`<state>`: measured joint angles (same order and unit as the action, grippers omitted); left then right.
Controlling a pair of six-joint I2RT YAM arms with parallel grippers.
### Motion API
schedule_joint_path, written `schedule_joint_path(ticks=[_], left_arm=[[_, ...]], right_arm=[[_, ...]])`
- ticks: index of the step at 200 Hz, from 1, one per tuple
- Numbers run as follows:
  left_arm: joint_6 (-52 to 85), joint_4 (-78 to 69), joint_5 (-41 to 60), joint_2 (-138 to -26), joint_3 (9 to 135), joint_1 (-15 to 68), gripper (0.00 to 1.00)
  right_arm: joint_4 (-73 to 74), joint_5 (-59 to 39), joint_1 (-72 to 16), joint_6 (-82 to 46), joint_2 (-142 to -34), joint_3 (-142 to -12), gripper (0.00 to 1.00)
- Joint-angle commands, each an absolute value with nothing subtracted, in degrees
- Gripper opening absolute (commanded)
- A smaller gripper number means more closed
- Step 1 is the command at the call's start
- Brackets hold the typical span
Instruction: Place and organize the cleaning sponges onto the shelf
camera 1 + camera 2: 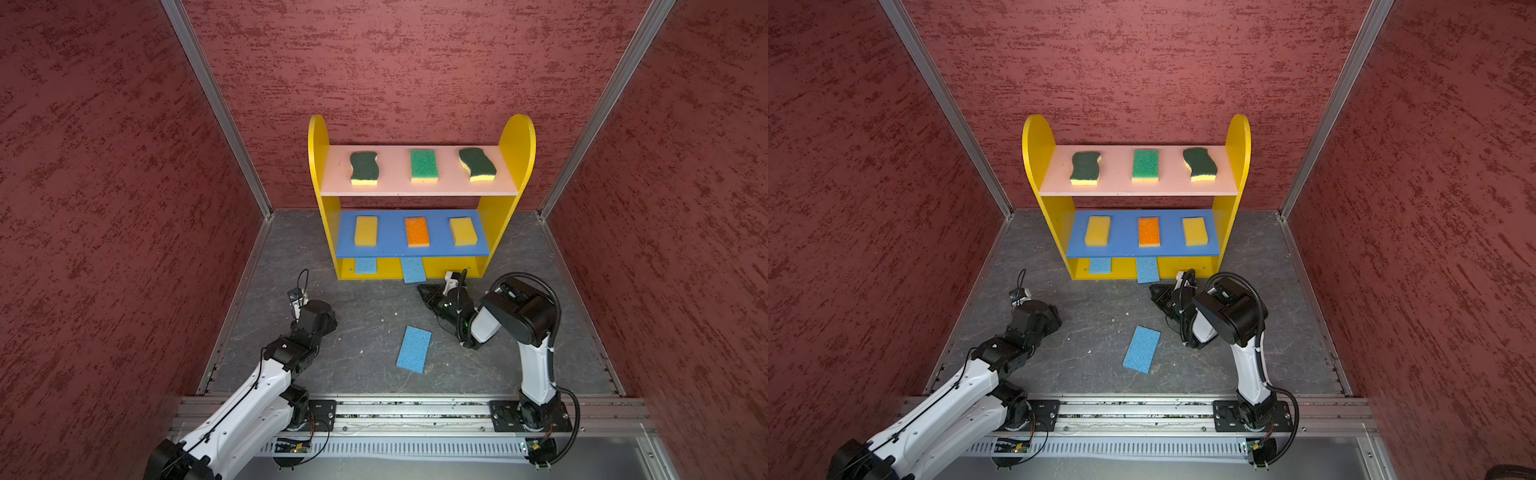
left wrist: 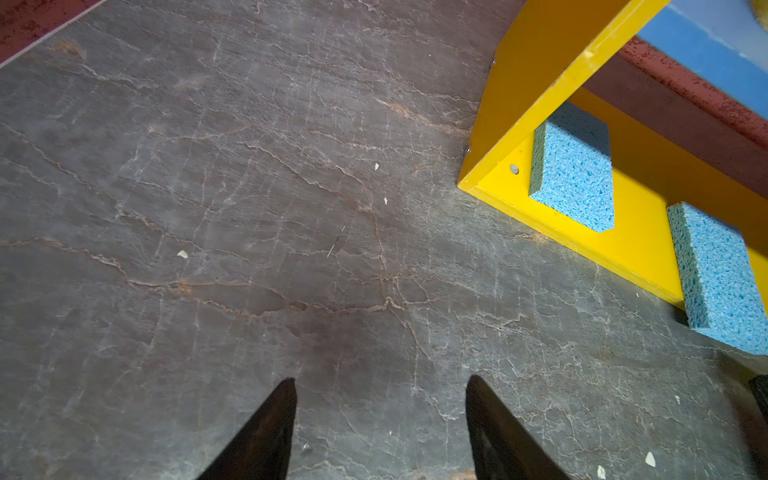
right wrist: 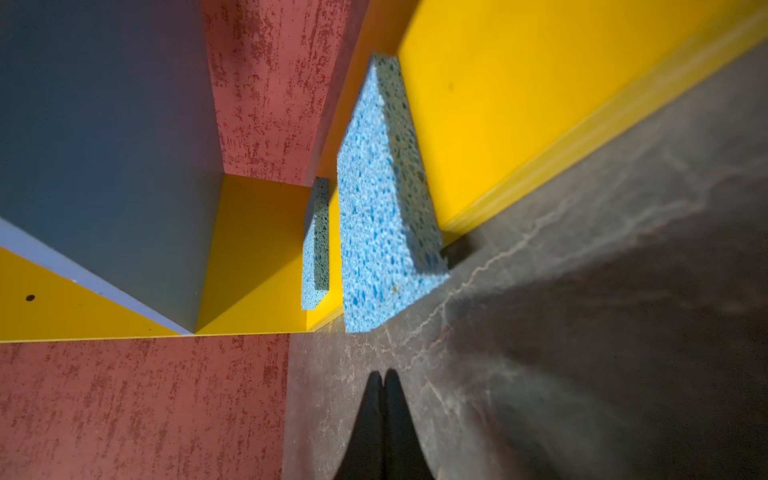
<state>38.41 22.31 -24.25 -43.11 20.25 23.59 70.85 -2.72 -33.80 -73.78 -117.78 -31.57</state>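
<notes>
In both top views the shelf (image 1: 516,137) stands at the back of the tabletop (image 1: 361,316). Its pink board carries the green sponges (image 1: 423,165), its blue board the yellow sponges (image 1: 366,230) either side of the orange sponge (image 1: 417,231). On the bottom board sit the left blue sponge (image 1: 365,266) and the middle blue sponge (image 1: 413,270), which overhangs the front edge. The loose blue sponge (image 1: 414,349) lies flat on the tabletop between the arms. The right claw (image 1: 422,289), clenched and empty, is near the middle blue sponge.

The left wrist view shows the left claw (image 2: 380,379) released, empty, above bare tabletop.

In the right wrist view the right claw (image 3: 384,374) points, tips pressed together, at the middle blue sponge (image 3: 382,232).
</notes>
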Motion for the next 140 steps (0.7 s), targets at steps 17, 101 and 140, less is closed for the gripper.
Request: schedule_joint_path(ticks=[17, 101, 140], left_arm=[[39.42, 23.36, -25.58, -41.83, 21.17, 23.82, 0.65], [40.52, 24.96, -27.03, -39.55, 20.74, 23.82, 0.66], [40.74, 25.06, -27.33, -39.11, 20.67, 23.82, 0.66]], right_arm=[[73.24, -1.32, -33.84, -82.09, -118.37, -30.98, 0.00], [71.62, 0.93, -34.88, -84.90, -119.90, -32.77, 0.00], [70.57, 1.73, -35.55, -86.61, -121.62, -35.07, 0.00]])
